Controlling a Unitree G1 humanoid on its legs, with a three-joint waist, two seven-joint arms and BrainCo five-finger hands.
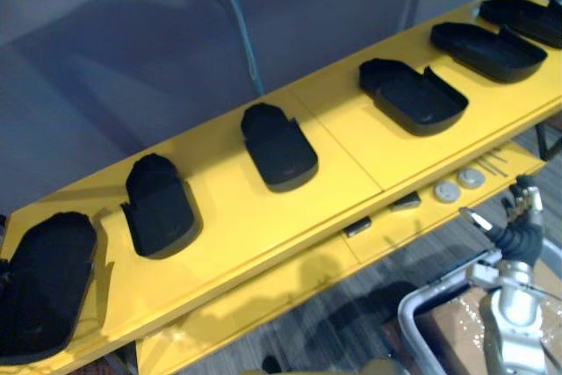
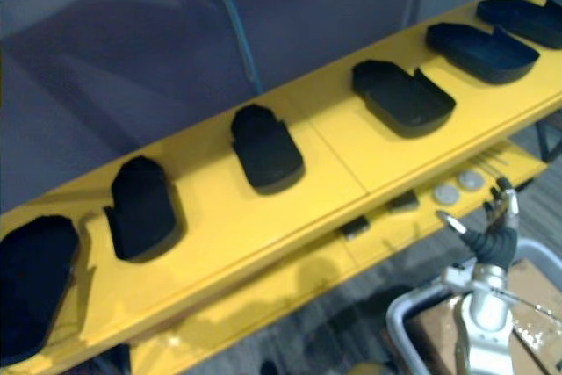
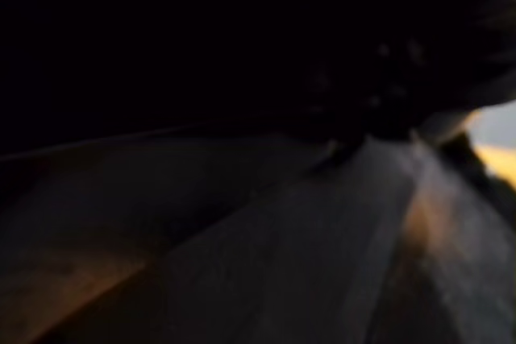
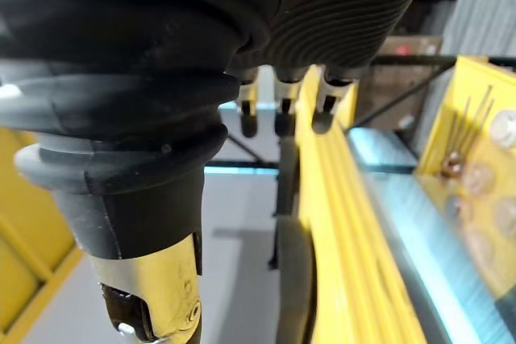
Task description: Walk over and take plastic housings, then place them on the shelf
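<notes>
- Six black housings are sitting in a row on the top board of a yellow shelf (image 1: pixel 351 142), running from 8 o'clock to 1 o'clock in the head view.
- The first housing (image 1: pixel 44 283) is lying at 8 o'clock, at the board's near left end; the second (image 1: pixel 158 204) and third (image 1: pixel 277 145) are resting hollow side up toward the middle.
- The fourth (image 1: pixel 411 94), fifth (image 1: pixel 487 48) and sixth (image 1: pixel 527 17) are lying hollow side up toward 1 o'clock, each apart from its neighbour.
- The right hand (image 1: pixel 522 212) is hanging at 4 o'clock, in front of the shelf's lower board and off it, its fingers (image 4: pixel 278 118) loose and straight, carrying nothing.
- Two pale discs (image 1: pixel 458 184) are lying on the lower board just beside that hand, at its 10 o'clock; two small dark pieces (image 1: pixel 407 202) are sitting farther left along the same board.
- A grey rail (image 1: pixel 413 309) is curving around a brown box (image 1: pixel 448 322) at 5 o'clock.
- The left hand (image 3: pixel 395 78) is showing as a dark blur in its wrist view; whether it is open or closed cannot be told.
</notes>
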